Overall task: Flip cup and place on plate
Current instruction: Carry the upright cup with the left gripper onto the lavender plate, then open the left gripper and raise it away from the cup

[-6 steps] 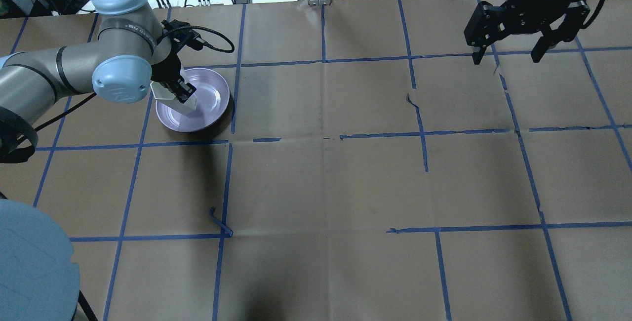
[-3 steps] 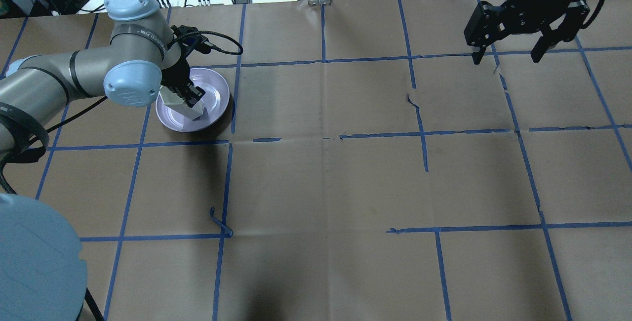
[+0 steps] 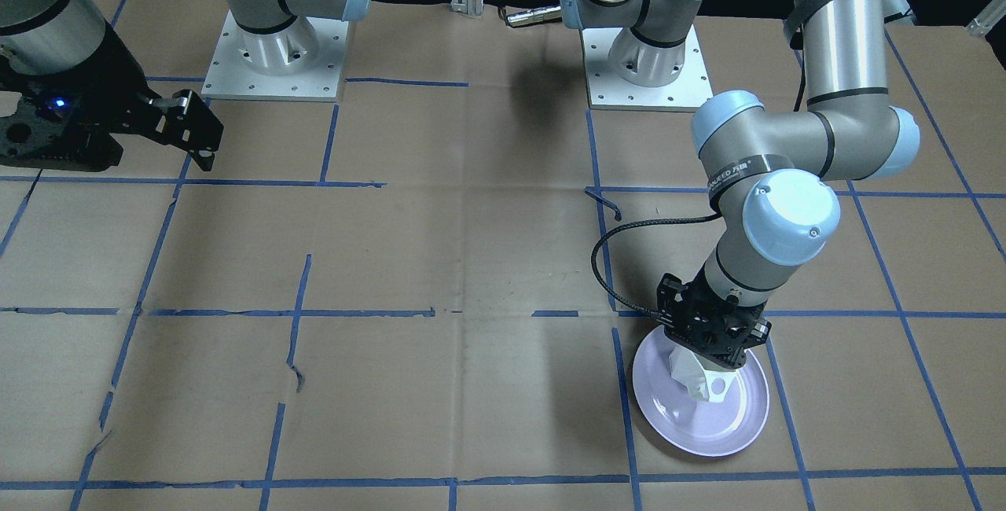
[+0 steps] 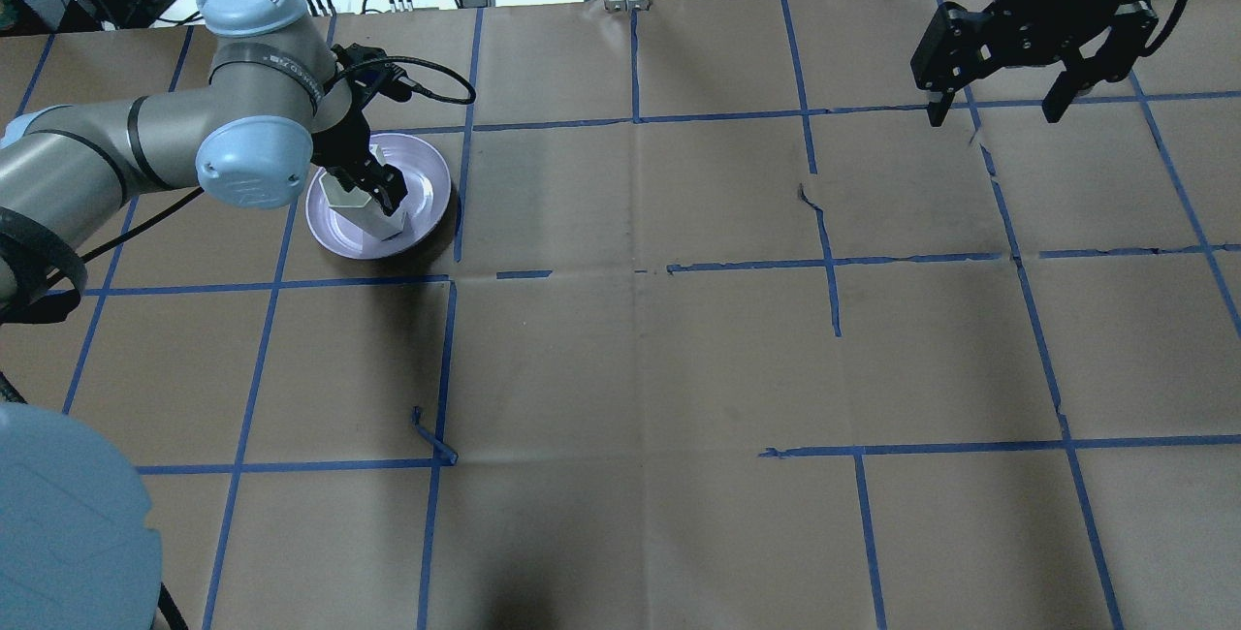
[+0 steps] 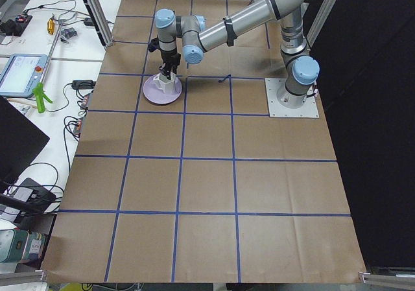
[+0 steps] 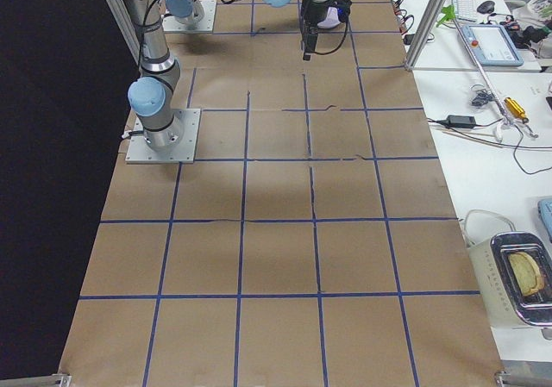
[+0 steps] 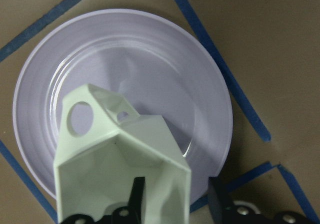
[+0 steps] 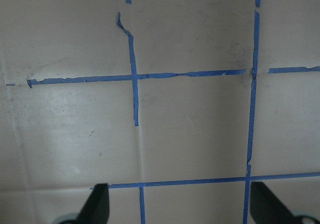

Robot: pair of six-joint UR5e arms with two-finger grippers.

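Cup (image 7: 120, 154) is mouth-up, slightly tilted, on the plate (image 7: 150, 49), the left hand (image 7: 177, 196) opening around its wall; the right hand (image 8: 181, 204) is spread. Flipping seems done; release is under way.

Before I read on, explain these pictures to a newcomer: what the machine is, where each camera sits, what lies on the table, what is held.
The machine is two robot arms at a paper-covered table marked with blue tape. One camera looks over the robot's shoulders, one faces it, two sit at the table's ends, one rides on each wrist. The left gripper is opening around one wall of a white cup, mouth up, on a lavender plate. The right gripper hangs open and empty.
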